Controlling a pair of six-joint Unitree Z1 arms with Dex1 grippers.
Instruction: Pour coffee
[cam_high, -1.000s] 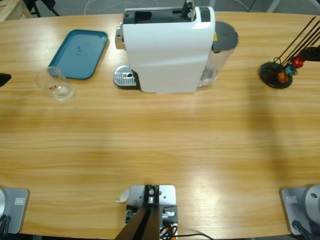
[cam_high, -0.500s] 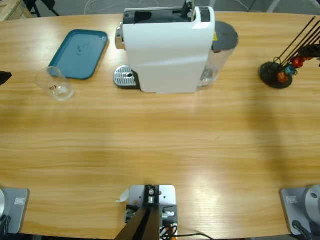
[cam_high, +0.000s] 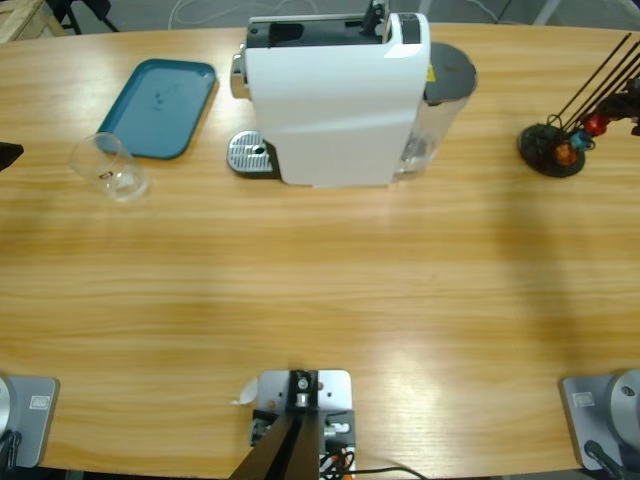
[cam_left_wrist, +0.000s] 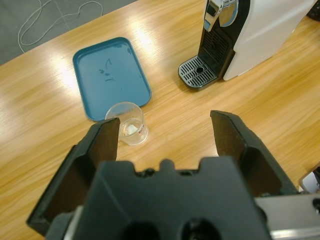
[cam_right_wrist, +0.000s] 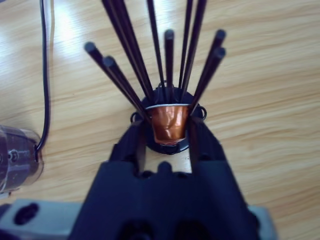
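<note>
Left of the coffee machine (cam_high: 335, 95), the glass (cam_high: 110, 167) holds no coffee — left gripper (cam_left_wrist: 167, 135) fingers released, lined up. Right gripper (cam_right_wrist: 169, 134) fingers grasping an orange capsule (cam_right_wrist: 168, 122) at the capsule rack (cam_right_wrist: 165, 85).

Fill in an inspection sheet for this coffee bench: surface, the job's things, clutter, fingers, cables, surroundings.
Surface: wooden table.
Job's things: clear glass beside the teal tray, a little pale liquid in it; white coffee machine with nothing on its drip grate.
Clutter: capsule stand of black rods.
Fingers: left gripper open, short of the glass; right gripper shut on an orange capsule at the stand.
Cables: a black cable on the table.
Surroundings: grey floor, a loose cord.
</note>
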